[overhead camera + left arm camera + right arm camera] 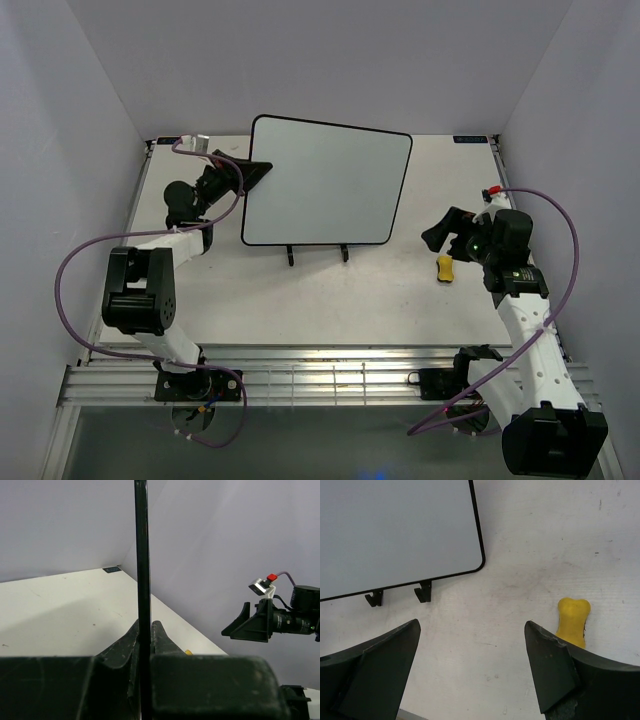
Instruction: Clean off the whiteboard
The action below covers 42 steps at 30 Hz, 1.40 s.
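Observation:
The whiteboard [330,185] stands tilted at the middle of the table, white and blank inside its thin black frame. My left gripper [255,172] is shut on its left edge. In the left wrist view that edge is a black vertical line [142,570] pinched between the two fingers [161,635]. My right gripper [447,232] hovers open to the right of the board with nothing between its fingers [547,655]. A small yellow eraser [445,267] lies on the table just beside it, next to the right finger in the right wrist view [573,621]. The board's lower right corner [395,530] shows there too.
Two black feet [424,591] stick out under the board's lower edge. The white table [300,300] is enclosed by pale walls on three sides. A metal rail [330,380] with both arm bases runs along the near edge. My right arm [280,620] shows in the left wrist view.

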{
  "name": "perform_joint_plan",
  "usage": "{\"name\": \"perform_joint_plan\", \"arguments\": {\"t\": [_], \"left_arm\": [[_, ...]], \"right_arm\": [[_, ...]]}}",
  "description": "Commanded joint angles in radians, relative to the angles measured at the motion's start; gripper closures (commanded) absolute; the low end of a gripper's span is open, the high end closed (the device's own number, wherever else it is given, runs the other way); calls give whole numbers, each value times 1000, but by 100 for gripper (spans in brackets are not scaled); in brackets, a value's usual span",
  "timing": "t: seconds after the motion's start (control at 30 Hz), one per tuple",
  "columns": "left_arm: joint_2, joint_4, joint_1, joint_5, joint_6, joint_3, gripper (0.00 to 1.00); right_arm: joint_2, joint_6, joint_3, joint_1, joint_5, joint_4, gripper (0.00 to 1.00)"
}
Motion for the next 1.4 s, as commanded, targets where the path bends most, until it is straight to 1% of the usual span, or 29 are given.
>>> {"name": "perform_joint_plan", "arguments": {"t": [0.0, 0.17, 0.4, 0.77, 0.83, 0.87, 1.07, 1.23, 1.37], "left_arm": [[-16, 280, 13, 72, -58, 45, 100], [17, 297, 34, 104, -46, 52, 100], [125, 301, 60, 175, -32, 115, 100], [171, 310, 62, 150, -64, 219, 100], [186, 325, 105, 158, -81, 238, 100], [200, 331, 109, 161, -93, 253, 100], [244, 334, 129, 185, -94, 272, 100], [283, 343, 129, 163, -116, 282, 100], [268, 348, 116, 150, -130, 299, 100]], "right_arm": [[3, 1, -17, 5, -17, 54, 10], [7, 1, -23, 5, -30, 60, 10], [3, 0, -29, 8, -34, 69, 10], [24, -2, -24, 14, -34, 71, 10], [23, 0, -29, 16, -28, 72, 10], [21, 3, -30, 16, -25, 72, 10], [24, 3, -31, 14, -28, 74, 10], [32, 3, -31, 14, -34, 74, 10], [30, 3, -37, 14, -30, 75, 10]]}}
